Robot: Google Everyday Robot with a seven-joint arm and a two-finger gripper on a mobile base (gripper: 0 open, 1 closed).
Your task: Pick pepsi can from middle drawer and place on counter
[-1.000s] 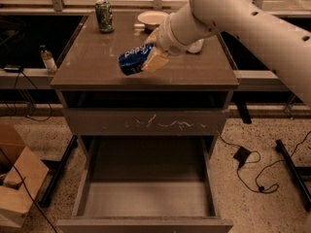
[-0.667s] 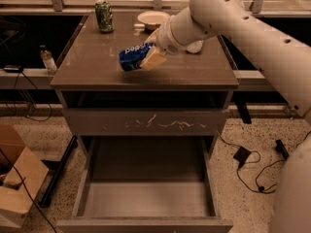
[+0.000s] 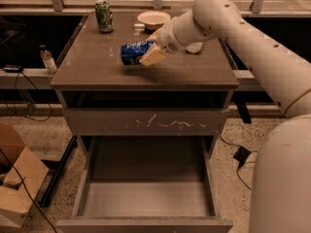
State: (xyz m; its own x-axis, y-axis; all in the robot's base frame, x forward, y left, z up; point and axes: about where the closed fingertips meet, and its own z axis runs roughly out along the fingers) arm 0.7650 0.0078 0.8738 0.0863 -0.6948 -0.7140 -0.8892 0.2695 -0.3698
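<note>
The pepsi can (image 3: 134,52) is blue with white lettering and lies on its side in my gripper (image 3: 147,52), just above the middle of the counter (image 3: 92,67). The gripper is opening at the can's right end; one tan finger (image 3: 152,57) shows in front of it. I cannot tell whether the can touches the counter top. The middle drawer (image 3: 146,200) is pulled fully open at the bottom of the view, and its pale floor is bare. My white arm reaches in from the right.
A green patterned can (image 3: 103,16) stands at the counter's back left, and a white bowl (image 3: 153,19) at the back middle. The closed drawer front with pale scratches (image 3: 146,123) is above the open drawer. A small bottle (image 3: 47,60) and a cardboard box (image 3: 17,191) are at the left.
The gripper with the pepsi can has shifted slightly toward the back of the counter. Nothing else moved.
</note>
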